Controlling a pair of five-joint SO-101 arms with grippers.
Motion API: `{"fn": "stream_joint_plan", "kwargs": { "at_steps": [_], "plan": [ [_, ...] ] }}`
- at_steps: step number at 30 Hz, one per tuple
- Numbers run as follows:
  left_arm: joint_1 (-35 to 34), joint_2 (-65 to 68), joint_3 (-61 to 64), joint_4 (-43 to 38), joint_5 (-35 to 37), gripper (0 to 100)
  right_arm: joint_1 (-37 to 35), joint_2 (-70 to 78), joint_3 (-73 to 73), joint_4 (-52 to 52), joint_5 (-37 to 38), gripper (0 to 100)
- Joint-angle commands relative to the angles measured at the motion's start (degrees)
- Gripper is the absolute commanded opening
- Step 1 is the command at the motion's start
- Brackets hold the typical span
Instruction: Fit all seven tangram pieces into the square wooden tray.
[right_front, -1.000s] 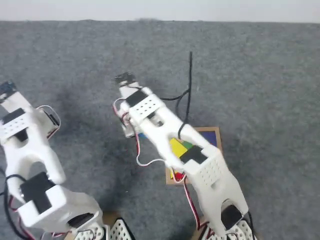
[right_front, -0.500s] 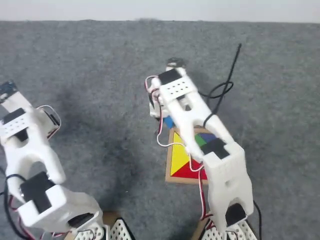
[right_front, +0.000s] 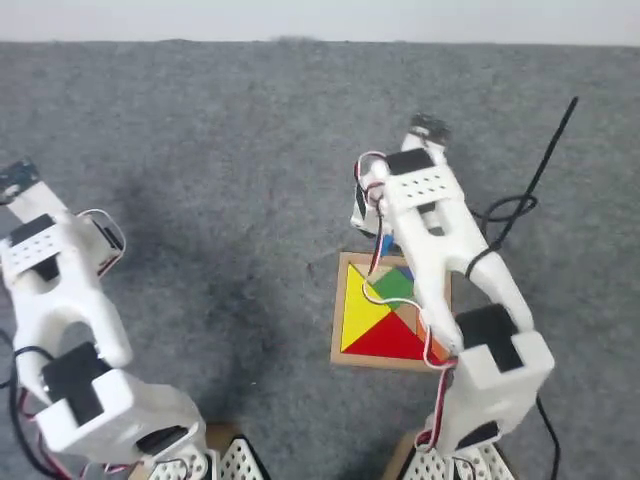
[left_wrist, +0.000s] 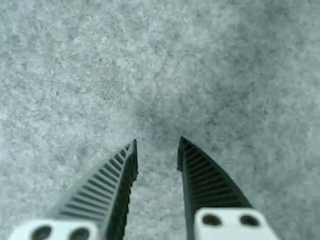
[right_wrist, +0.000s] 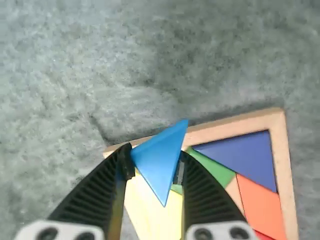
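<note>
The square wooden tray (right_front: 336, 335) lies on the grey carpet and holds yellow (right_front: 360, 305), red (right_front: 393, 342), green (right_front: 394, 285) and orange pieces. In the right wrist view the tray (right_wrist: 280, 145) also shows a dark blue piece (right_wrist: 242, 152). My right gripper (right_wrist: 152, 167) is shut on a light blue triangle (right_wrist: 160, 157), held above the tray's far corner; the triangle (right_front: 387, 243) peeks out under the right arm in the high view. My left gripper (left_wrist: 156, 150) is open over bare carpet at the far left, holding nothing.
Grey carpet (right_front: 200, 150) covers the whole table. A black cable (right_front: 540, 170) rises beside the right arm. The left arm (right_front: 60, 300) stands at the left edge, well away from the tray.
The right arm has swung to the right, carrying the light blue triangle from left of the tray to over its far corner. More of the tray has come into sight. The left arm has stayed put.
</note>
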Motion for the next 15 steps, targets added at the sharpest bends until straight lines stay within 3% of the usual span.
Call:
{"fn": "stream_joint_plan", "kwargs": {
  "at_steps": [1, 5, 15],
  "plan": [
    [0.4, -0.4, -2.1, -0.4, 0.5, 14, -0.1, -4.8, 1.1, -2.7, -4.7, 1.7],
    [0.4, -0.4, -1.6, -0.4, 0.5, 14, -4.1, -4.9, 4.1, -1.5, -13.5, 1.7],
    [0.4, -0.4, -1.8, -0.4, 0.4, 14, -6.5, -4.9, 4.7, -1.5, -14.4, 1.3]
  ]
}}
